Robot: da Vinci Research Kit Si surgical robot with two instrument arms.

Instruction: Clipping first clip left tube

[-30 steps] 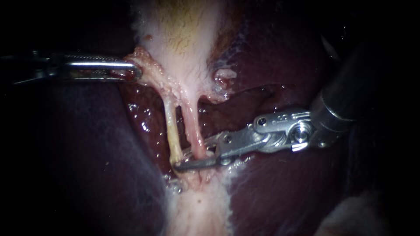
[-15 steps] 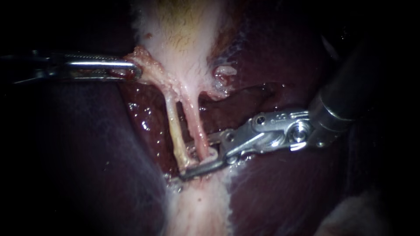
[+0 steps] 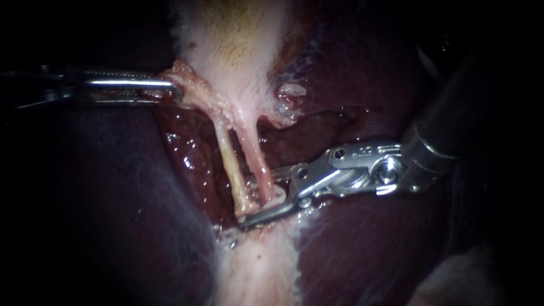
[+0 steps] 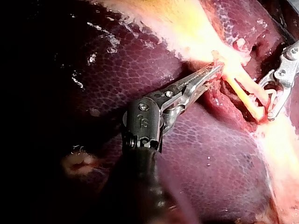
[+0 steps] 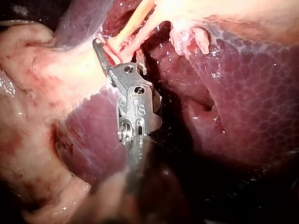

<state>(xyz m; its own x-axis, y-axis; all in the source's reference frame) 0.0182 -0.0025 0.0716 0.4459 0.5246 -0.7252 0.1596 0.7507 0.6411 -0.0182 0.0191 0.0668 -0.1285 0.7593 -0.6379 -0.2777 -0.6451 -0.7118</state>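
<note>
Left instrument (image 3: 174, 93) is gripping tissue fold (image 3: 184, 76) at gallbladder (image 3: 238, 39) edge, jaws closed on it, apparently for tension | right instrument (image 3: 245, 203) is straddling left tube (image 3: 228, 164) and right tube (image 3: 258, 164) low down, jaws parted, judged lining up clip | white clip visible in right instrument's jaws.

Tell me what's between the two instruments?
The pale left tube and pink right tube run between left instrument and right instrument, over the liver. Endoscope view shows it.
</note>
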